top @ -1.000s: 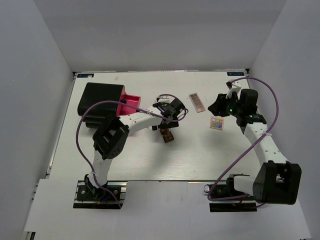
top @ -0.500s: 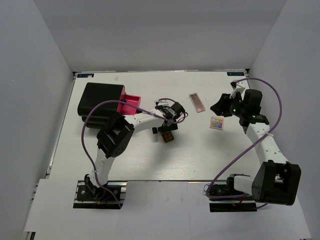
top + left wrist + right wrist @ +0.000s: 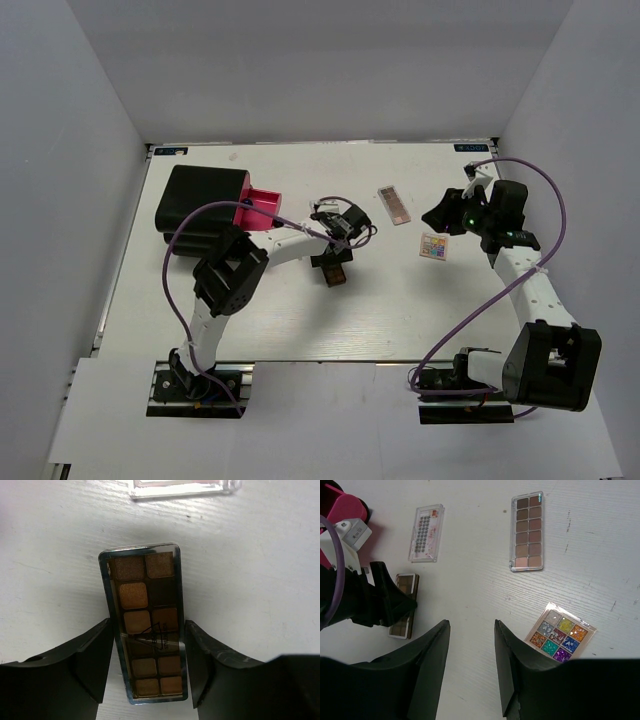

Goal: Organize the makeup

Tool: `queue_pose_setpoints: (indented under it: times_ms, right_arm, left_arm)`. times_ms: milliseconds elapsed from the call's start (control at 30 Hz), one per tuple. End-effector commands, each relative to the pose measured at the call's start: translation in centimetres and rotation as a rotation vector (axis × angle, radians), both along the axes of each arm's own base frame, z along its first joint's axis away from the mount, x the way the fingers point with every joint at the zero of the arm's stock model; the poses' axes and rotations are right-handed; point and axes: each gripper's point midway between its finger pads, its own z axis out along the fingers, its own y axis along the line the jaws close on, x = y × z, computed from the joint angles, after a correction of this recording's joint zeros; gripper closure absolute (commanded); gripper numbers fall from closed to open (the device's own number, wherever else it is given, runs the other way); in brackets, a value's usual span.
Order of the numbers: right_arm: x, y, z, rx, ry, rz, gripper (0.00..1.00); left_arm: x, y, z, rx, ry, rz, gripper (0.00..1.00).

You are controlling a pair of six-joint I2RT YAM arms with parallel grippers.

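Enclosure: plain grey-white walls (image 3: 320,70) close in three sides of a white table (image 3: 400,310) with a faint wood grain and a few dark scuffs. Both arms are bolted at the near edge, and purple cables (image 3: 170,250) loop off them. A large black case (image 3: 200,200) sits at the far left with a pink compartment (image 3: 262,205) jutting from its right side. The left gripper (image 3: 148,630) is low over mid-table. Its fingers (image 3: 90,665) straddle the long sides of a brown-toned eyeshadow palette (image 3: 147,600) lying flat on the surface. They press it from both sides. The right gripper (image 3: 471,625) hovers above the right of the table, jaws spread, nothing between them. A second long palette (image 3: 526,531) in matte browns lies far of centre, well apart from the first. A clear flat packet (image 3: 425,540) lies near the pink compartment, just beyond the left gripper. A small square multicoloured palette (image 3: 559,639) lies tilted near the right gripper.
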Motion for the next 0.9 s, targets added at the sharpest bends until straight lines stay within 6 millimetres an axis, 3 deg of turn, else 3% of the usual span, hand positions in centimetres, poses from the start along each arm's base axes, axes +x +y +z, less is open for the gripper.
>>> queue_pose_setpoints:
  times_ms: [0, 33, 133, 300, 567, 800, 867]
  right_arm:
    - [0.0, 0.2, 1.3, 0.021, -0.048, 0.012, 0.53]
    - [-0.1, 0.2, 1.3, 0.025, -0.047, 0.015, 0.53]
    - [-0.1, 0.3, 1.3, 0.028, -0.047, 0.019, 0.53]
    - [-0.2, 0.3, 1.5, 0.036, -0.048, 0.024, 0.53]
    - [-0.5, 0.4, 1.5, 0.045, -0.045, 0.029, 0.53]
    - [-0.6, 0.6, 1.5, 0.054, -0.039, 0.036, 0.54]
    - [-0.6, 0.6, 1.5, 0.054, -0.039, 0.036, 0.54]
  left_arm:
    - [-0.8, -1.7, 3.1, -0.066, -0.033, -0.08, 0.49]
    - [-0.8, -1.9, 3.9, -0.072, -0.047, -0.12, 0.61]
    - [-1.1, -2.7, 7.4, -0.101, -0.121, -0.218, 0.71]
    - [-0.1, -1.8, 12.4, -0.098, -0.226, -0.29, 0.76]
    - [3.1, 4.5, 19.3, 0.198, -0.355, -0.265, 0.78]
    - [5.2, 8.9, 22.5, 0.378, -0.43, -0.174, 0.79]
    - [5.4, 9.8, 22.5, 0.414, -0.431, -0.16, 0.79]
